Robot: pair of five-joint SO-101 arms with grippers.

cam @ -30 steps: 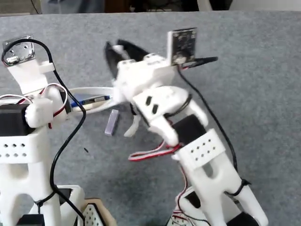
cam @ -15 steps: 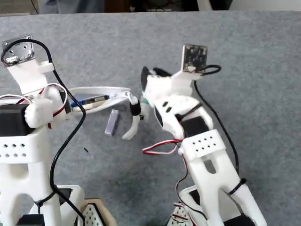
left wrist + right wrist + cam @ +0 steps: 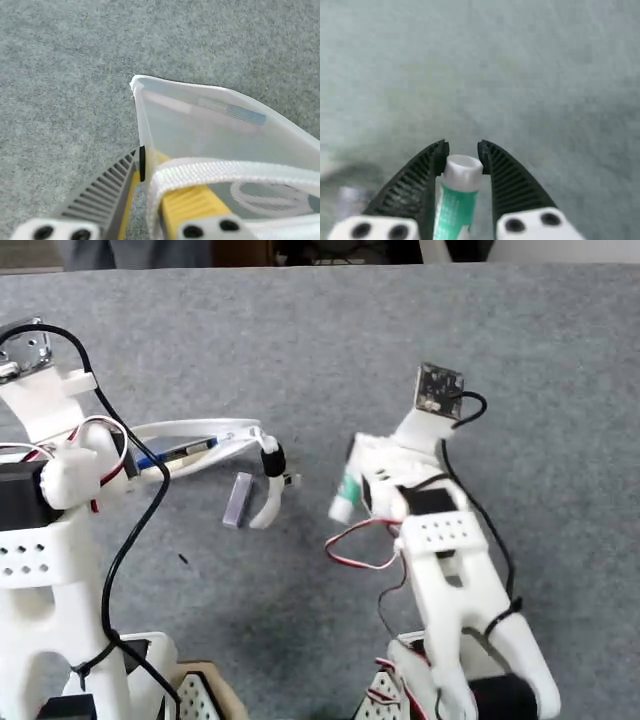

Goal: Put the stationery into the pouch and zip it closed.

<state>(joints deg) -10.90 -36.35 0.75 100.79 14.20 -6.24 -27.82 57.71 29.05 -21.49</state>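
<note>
1 cylindrical tube [image 3: 457,197], 1 translucent pouch [image 3: 210,130]

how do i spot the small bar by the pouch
Find the clear pouch on the left of the grey table. Just nearer the arms' bases, beside a white strap, lies the bar. It is flat, pale purple and loose, unlike the green tube in the right tool.

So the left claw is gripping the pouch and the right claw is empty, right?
Not quite. The right gripper is not empty: it is shut on a green-and-white tube, as the right wrist view shows. The left gripper does grip the pouch.
</note>
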